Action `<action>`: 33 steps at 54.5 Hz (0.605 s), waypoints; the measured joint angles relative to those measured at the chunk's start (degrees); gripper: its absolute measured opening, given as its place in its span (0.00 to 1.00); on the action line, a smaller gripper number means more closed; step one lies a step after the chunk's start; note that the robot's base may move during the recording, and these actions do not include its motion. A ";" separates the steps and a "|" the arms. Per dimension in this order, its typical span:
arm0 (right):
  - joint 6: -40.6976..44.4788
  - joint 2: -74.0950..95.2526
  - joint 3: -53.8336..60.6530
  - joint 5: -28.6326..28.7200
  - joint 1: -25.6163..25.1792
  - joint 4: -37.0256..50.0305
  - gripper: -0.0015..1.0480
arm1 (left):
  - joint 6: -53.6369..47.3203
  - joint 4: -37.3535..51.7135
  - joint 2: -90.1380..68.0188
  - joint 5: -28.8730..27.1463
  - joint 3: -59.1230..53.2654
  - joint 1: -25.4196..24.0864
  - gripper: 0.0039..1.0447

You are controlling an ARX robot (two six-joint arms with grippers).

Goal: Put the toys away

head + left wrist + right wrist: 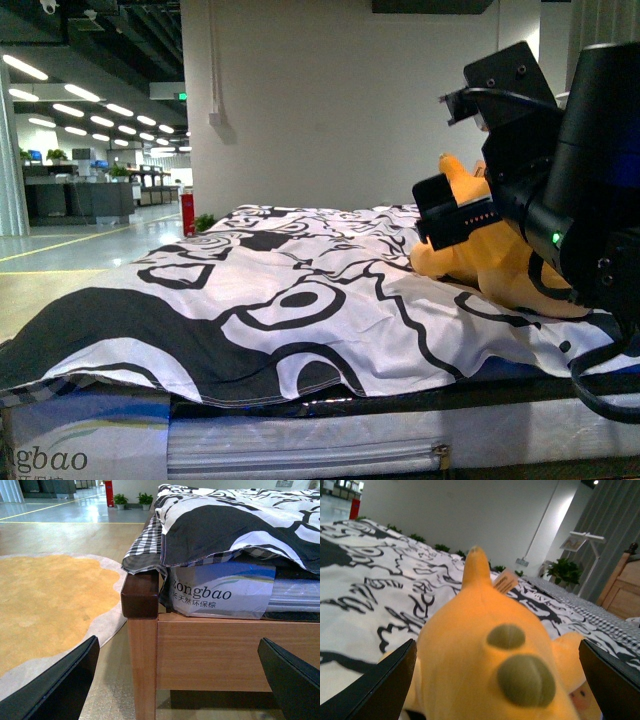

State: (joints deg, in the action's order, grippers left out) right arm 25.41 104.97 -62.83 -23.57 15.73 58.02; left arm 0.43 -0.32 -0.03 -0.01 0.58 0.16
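Between right fingers (380, 680) — plush toy (490, 670)

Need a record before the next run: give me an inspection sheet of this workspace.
Surface: black-and-white cover on a wooden bed frame.
Job's things: orange plush toy lying on the cover, towards the robot's right.
Clutter: nothing seen.
Grippers: right gripper open, jaws either side of the toy; left gripper open, empty, low by the bed corner.
Cables: black cable looping under the right arm.
Surroundings: white wall, office hall, yellow rug on the floor.
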 joint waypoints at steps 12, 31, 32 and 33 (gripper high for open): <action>-1.68 -0.46 4.79 0.90 -0.55 -1.44 0.94 | -0.02 0.00 0.00 0.00 0.00 0.00 0.94; -0.96 -1.31 6.32 0.15 -0.31 0.15 0.94 | 0.00 0.00 0.00 0.00 0.00 0.00 0.94; -0.90 -1.29 6.32 -0.09 -0.26 0.39 0.94 | 0.00 0.00 0.00 0.00 0.00 0.00 0.94; -0.74 -1.29 6.32 -0.20 -0.22 0.48 0.94 | 0.00 0.00 0.00 0.00 0.00 0.00 0.94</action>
State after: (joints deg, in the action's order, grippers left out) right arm 24.67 103.68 -56.51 -23.77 15.51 58.50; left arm 0.43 -0.32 -0.03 -0.01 0.58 0.16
